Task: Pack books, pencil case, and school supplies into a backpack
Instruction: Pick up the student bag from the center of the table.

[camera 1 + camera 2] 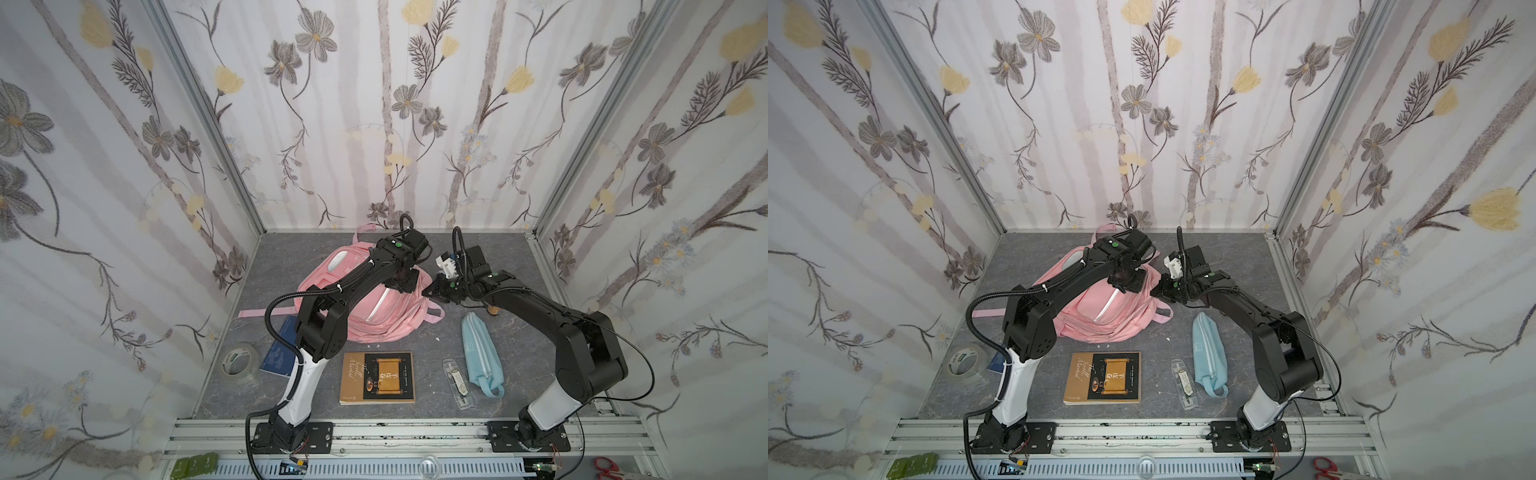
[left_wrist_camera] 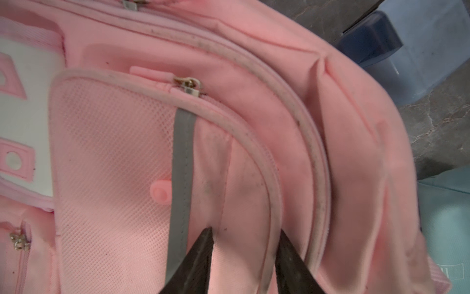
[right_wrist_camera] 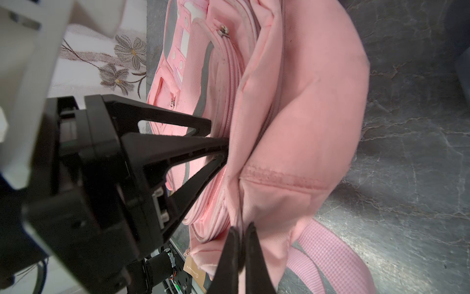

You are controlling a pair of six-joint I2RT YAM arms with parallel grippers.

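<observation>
The backpack [image 1: 386, 328] [image 1: 1100, 324] is soft pink cloth, rounded and slumped. It lies front-up near the back of the grey marbled table [image 1: 432, 361], with a strap trailing on either side. Up close, its front pocket [image 2: 114, 152] is a fine mesh weave edged with grubby pale piping, crossed by a dull grey reflective strip [image 2: 181, 178] and closed by a small metal zip pull [image 2: 189, 86]. The left gripper [image 2: 245, 236] [image 3: 218, 138] has its black tapered fingers part way apart, tips pressed into that pocket with a ridge of cloth between them. Whether that ridge is truly pinched I cannot tell. The right gripper [image 3: 241, 229] is pressed together on a thin seam at the backpack's side edge. In both top views the left arm covers the middle of the backpack and part of the dark blue book [image 1: 278, 353]. The glossy brown-gold book [image 1: 378, 377] lies flat and fully visible near the front edge. Beside it are the narrow clear plastic case [image 1: 457, 382] and the soft light-blue pencil case [image 1: 482, 353], which has white zip stripes. The clear tape roll [image 1: 229, 358] rests at the table's left edge, against the wall.
</observation>
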